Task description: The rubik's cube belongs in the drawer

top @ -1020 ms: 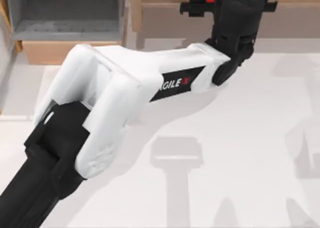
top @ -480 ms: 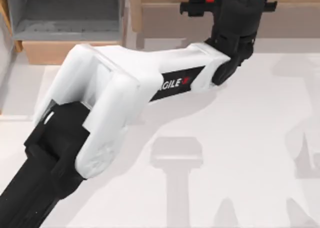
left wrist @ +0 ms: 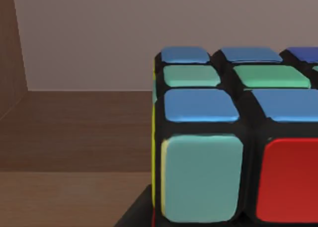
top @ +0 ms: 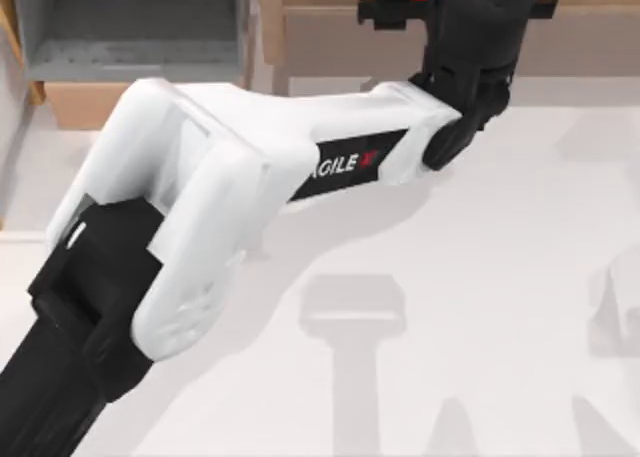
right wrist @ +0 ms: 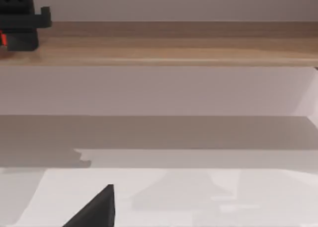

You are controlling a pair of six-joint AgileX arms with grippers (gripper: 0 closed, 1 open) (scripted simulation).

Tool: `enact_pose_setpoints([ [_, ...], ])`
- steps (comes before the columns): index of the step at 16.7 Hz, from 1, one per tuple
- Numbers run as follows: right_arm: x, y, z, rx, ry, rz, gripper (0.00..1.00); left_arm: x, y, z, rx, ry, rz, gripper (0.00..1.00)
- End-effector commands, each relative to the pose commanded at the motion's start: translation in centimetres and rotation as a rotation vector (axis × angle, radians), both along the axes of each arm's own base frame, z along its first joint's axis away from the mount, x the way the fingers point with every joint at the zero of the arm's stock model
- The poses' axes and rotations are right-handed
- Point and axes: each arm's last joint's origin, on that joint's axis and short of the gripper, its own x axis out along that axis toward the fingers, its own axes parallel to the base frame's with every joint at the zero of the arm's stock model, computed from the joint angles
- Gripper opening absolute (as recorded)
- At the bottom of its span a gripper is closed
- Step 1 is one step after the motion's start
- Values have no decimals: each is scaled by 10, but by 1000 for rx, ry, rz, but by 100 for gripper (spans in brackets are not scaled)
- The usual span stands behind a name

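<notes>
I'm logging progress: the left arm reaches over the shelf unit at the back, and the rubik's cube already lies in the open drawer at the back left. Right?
Not quite. The drawer is open but holds nothing in the top view; the rubik's cube sits close before the left wrist camera. The left arm does reach over the shelf unit.

Rubik's cube (left wrist: 233, 137): smooth glossy plastic stickers, black matt grid. Drawer (top: 130, 67): light wood-grain front, flat matt grey inside. Shelf unit (right wrist: 174, 43): matt tan wood. Left arm (top: 240, 167): smooth white shell, semi-gloss, black matt parts. Table (top: 500, 307): plain matt white.
</notes>
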Motion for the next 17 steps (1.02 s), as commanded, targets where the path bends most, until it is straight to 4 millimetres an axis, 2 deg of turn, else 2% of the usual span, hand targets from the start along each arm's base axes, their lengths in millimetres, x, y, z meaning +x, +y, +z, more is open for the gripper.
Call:
enact_pose_setpoints([
  [2,0,0,0,0,0,0,100,-6,0,5,1,0,-1,0],
  [6,0,0,0,0,0,0,100,-4,1,4,3,1,4,0],
  [8,0,0,0,0,0,0,100,-10,-5,13,-5,-4,-20,0],
  [11,0,0,0,0,0,0,100,-37,-27,50,-22,-12,-121,0],
  [14,0,0,0,0,0,0,100,-67,-41,105,-27,-12,-234,0],
  [17,0,0,0,0,0,0,100,-82,-26,171,-20,-7,-302,0],
])
